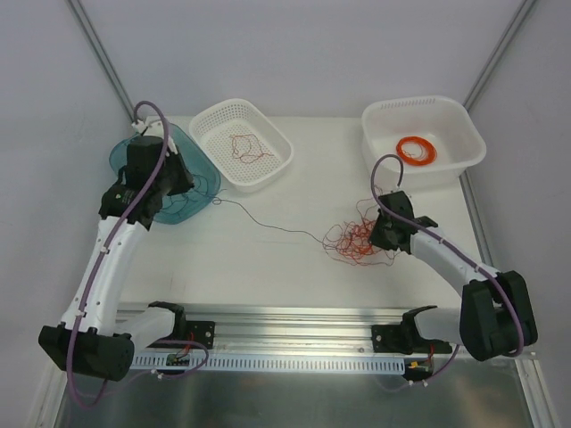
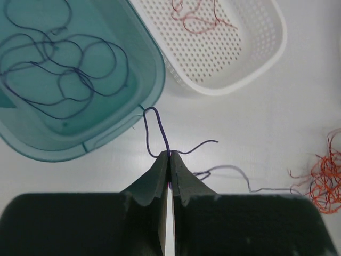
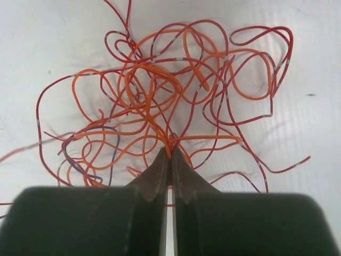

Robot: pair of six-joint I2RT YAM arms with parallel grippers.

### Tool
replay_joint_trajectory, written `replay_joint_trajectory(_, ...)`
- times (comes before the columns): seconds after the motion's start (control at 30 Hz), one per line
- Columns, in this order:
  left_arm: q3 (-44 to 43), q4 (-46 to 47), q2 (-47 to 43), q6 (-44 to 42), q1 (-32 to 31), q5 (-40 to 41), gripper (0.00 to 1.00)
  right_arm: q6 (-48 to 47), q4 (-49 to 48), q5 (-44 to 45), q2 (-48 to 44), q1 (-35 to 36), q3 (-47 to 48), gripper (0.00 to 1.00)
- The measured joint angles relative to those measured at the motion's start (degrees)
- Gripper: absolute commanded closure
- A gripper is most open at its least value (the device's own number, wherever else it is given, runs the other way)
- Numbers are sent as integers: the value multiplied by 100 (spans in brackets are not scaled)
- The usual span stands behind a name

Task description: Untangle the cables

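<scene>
Tension needs watching: left hand [image 2: 169, 154] grips the navy cable [image 1: 268, 226] at ten o'clock on the table [image 1: 268, 267], right hand [image 3: 170, 149] pins the red-orange tangle [image 1: 357, 236] at three o'clock, so pull slowly.

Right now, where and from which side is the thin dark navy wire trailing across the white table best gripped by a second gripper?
Probably its bare straight stretch mid-table, from straight above, jaws across it. There the thin dark navy wire runs alone over the white table; toward the red-orange tangle other loops crowd it, and the left gripper pinches its other end.
</scene>
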State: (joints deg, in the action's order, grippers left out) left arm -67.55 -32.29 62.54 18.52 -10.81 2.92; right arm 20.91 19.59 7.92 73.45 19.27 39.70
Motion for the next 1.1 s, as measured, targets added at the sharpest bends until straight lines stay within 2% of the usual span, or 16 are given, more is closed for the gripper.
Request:
replay_joint_trajectory(0.1,-579,-249,-52,-214,415,22,100,-22,229,44,-260,-151,-66,99)
replay_joint_trajectory(0.3,-1685,-686,-28,-601,710,76,100,-42,555,92,-455,-258,-127,98)
replay_joint_trajectory(0.53,-3115,-1143,251,-1128,1080,758,100,-39,767,111,-619,-433,-319,97)
replay_joint_trajectory(0.8,-4197,-1357,481,-1213,1167,887,100,-42,876,105,-680,-627,-442,97)
replay_joint_trajectory(1.1,-5554,-1495,916,-1821,1241,1860,100,-83,984,37,-691,-1060,-625,96)
